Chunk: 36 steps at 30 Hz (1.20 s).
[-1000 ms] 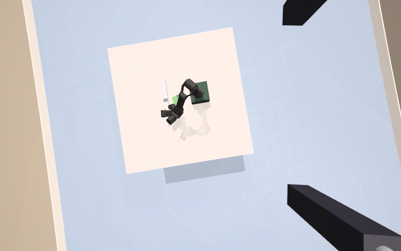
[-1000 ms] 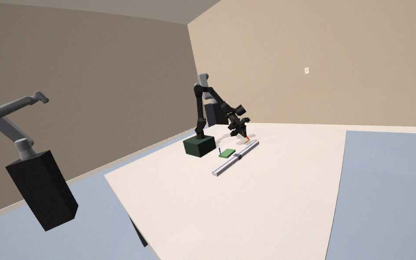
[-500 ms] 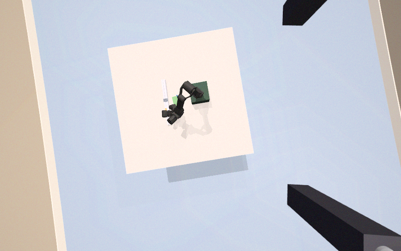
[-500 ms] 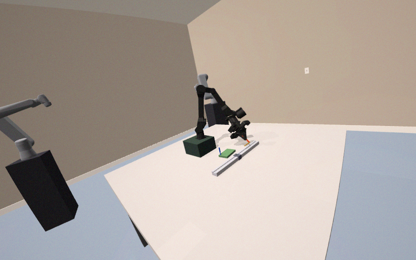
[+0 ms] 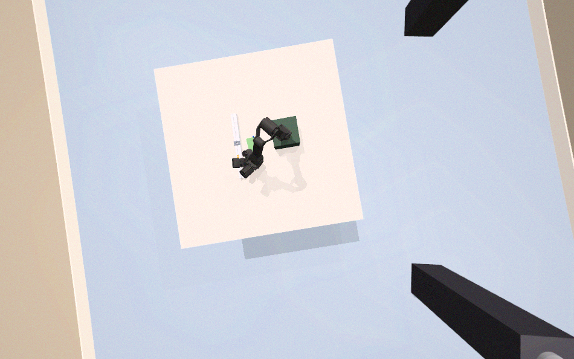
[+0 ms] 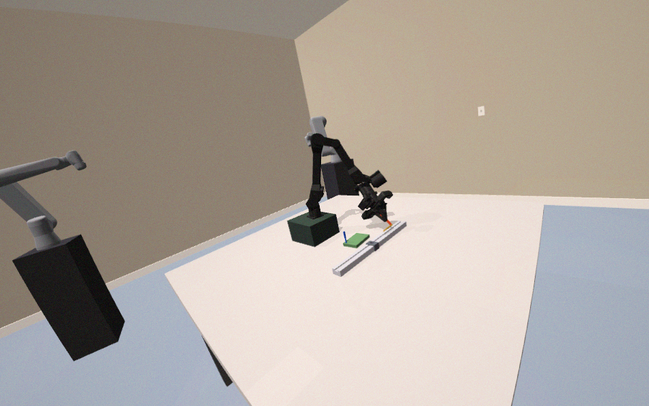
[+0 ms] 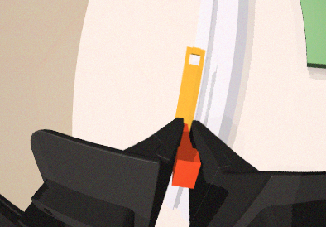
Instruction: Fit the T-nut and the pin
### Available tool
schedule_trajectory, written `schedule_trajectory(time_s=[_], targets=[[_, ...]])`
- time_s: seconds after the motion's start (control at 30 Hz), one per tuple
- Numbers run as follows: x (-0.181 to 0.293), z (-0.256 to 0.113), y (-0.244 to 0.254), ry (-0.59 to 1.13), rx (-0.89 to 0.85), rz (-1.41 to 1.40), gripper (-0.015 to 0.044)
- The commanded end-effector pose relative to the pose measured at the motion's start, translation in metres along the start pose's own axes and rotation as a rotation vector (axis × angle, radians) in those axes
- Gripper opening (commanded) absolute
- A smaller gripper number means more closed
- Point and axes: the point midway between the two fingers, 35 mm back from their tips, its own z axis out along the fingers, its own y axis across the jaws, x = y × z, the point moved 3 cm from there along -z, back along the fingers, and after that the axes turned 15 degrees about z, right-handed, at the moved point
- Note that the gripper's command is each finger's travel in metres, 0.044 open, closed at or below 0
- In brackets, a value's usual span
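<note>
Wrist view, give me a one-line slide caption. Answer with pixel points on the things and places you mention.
Pincer (image 7: pixel 186 125) gripping the orange handle (image 7: pixel 186 172) of a brass T-nut (image 7: pixel 190 85) beside the aluminum rail's slot (image 7: pixel 213 79).

One rail (image 5: pixel 235 127) (image 6: pixel 352 260) (image 7: pixel 225 65), one bracket (image 5: pixel 236 143) (image 6: pixel 373 245), one pin (image 6: pixel 345 237), one tray (image 5: pixel 249 143) (image 6: pixel 356 240) (image 7: pixel 316 27).

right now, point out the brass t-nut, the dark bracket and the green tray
brass t-nut (image 5: pixel 237 156) (image 6: pixel 387 227) (image 7: pixel 189 87): top, exterior and wrist views, on its flat body
dark bracket (image 5: pixel 237 143) (image 6: pixel 372 245): top and exterior views, on its upper face
green tray (image 5: pixel 249 143) (image 6: pixel 356 240) (image 7: pixel 316 27): all three views, on its top surface
</note>
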Motion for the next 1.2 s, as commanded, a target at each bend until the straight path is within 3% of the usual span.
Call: schedule_trajectory(time_s=[0.0,1.17], targets=[[-0.0007,0.0026,-0.0022,-0.004,-0.003,0.002,-0.0150],[-0.0011,0.0101,-0.0096,-0.004,-0.003,0.002,-0.0150]])
